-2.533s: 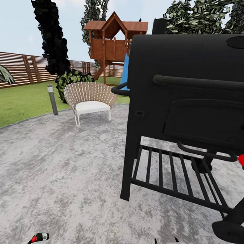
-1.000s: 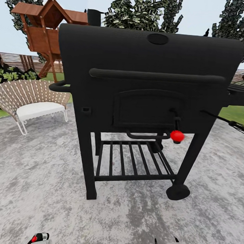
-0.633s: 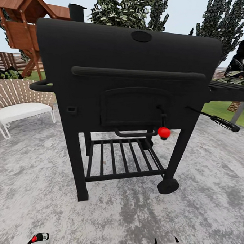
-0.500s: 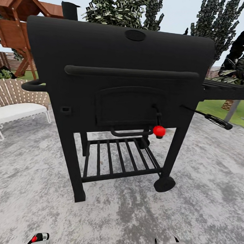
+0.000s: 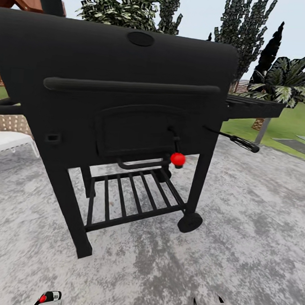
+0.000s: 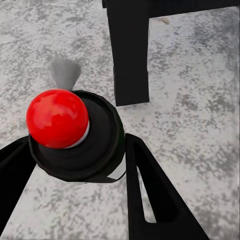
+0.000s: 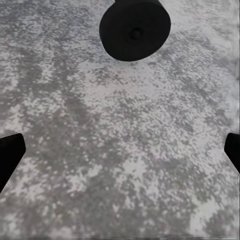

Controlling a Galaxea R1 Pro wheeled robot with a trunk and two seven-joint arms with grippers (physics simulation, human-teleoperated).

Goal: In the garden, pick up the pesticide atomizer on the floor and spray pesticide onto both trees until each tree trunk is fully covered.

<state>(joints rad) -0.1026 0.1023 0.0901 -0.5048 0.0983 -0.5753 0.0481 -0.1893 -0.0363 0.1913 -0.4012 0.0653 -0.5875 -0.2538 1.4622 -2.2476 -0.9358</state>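
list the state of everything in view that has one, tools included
left tool: shut on the pesticide atomizer
pesticide atomizer: held, red top facing the camera
right tool: open, nothing between its fingers
grill: lid down, standing on the paving
grill door: closed
grill wheel: resting on the paving
white chair: upright, unoccupied

black barbecue, red knob, mottled grey paving, red-topped dark atomizer

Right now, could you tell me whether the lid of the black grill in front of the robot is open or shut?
Shut. In the head view the black grill's rounded lid sits down flush on the body with no gap, its long handle bar lying level across the front.
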